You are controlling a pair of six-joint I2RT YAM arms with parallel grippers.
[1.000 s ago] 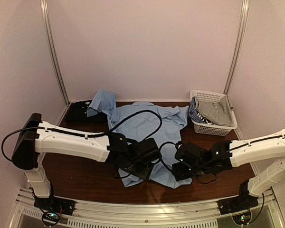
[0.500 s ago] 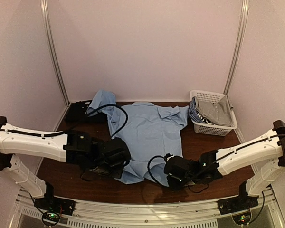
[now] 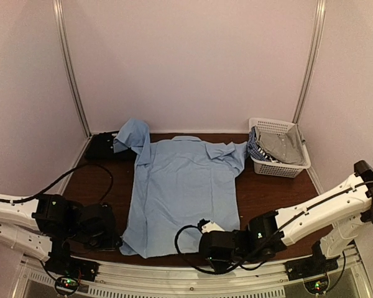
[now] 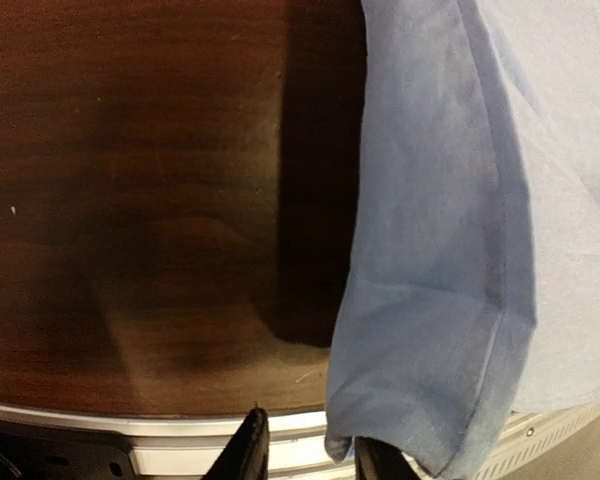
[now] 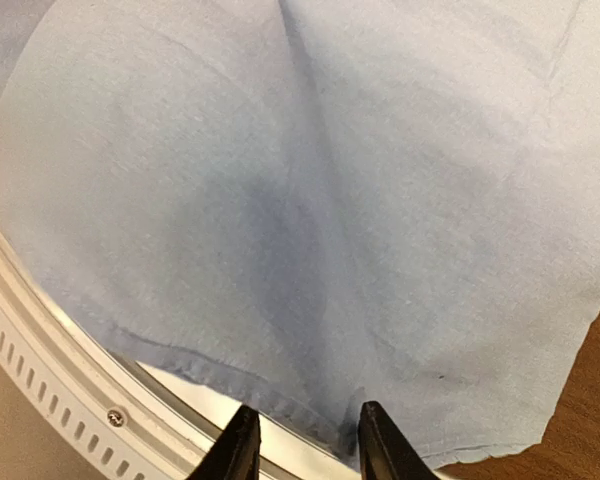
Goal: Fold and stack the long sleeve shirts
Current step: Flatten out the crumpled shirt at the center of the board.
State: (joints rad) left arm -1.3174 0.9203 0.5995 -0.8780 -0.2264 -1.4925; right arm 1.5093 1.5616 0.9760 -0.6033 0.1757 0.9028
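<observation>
The light blue shirt (image 3: 183, 186) lies spread flat on the dark wood table (image 3: 270, 195), collar at the back, hem at the front edge. One sleeve drapes over the black shirt (image 3: 101, 148) at the back left. My left gripper (image 3: 115, 241) is low at the hem's left corner. In the left wrist view (image 4: 308, 455) its jaws stand apart, with the shirt corner (image 4: 430, 300) against the right finger. My right gripper (image 3: 202, 242) is near the hem's right corner. In the right wrist view (image 5: 305, 440) its jaws stand apart over the hem (image 5: 330, 200).
A white lattice basket (image 3: 280, 169) with grey and checked clothes stands at the back right. A metal rail (image 3: 174, 273) runs along the table's front edge, right under both grippers. Walls close in the back and sides.
Both grippers have moved back toward the front edge, the left one also far to the left. The shirt came with them and now lies flat and stretched out.
</observation>
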